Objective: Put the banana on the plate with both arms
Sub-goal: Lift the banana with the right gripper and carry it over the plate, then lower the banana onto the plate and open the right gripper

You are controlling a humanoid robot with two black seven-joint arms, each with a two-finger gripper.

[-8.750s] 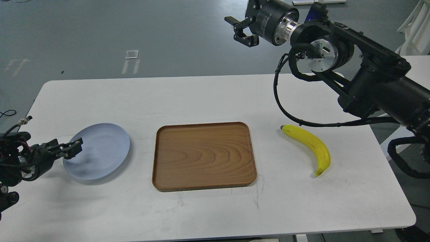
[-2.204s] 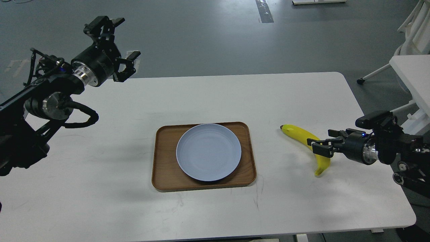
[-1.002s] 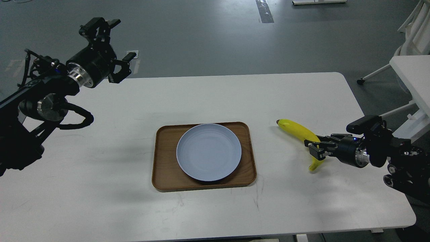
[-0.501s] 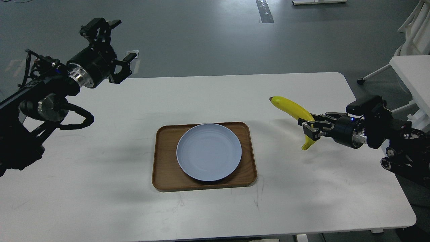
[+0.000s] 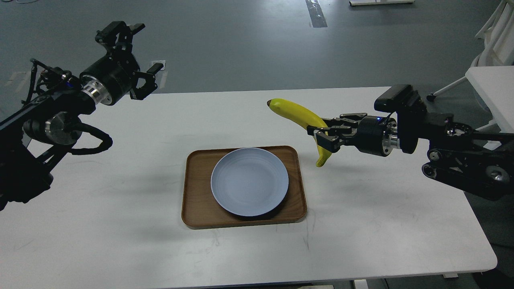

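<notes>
Upper left, the left hand (image 5: 134, 56) hangs spread and empty. At centre, the plate (image 5: 249, 181) sits in the wooden tray (image 5: 196, 188) on the table (image 5: 361, 224). Right, the right hand (image 5: 324, 135) clamps the lifted banana (image 5: 299, 115).

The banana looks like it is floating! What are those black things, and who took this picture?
The picture comes from a camera in a robot's head, looking down at its own two black arms. The right hand is pinching the banana and holding it in the air, above the white table. The left hand is open, holds nothing and is raised at the far left. On the table lies a brown wooden tray, and a pale blue plate sits in it, empty.
</notes>
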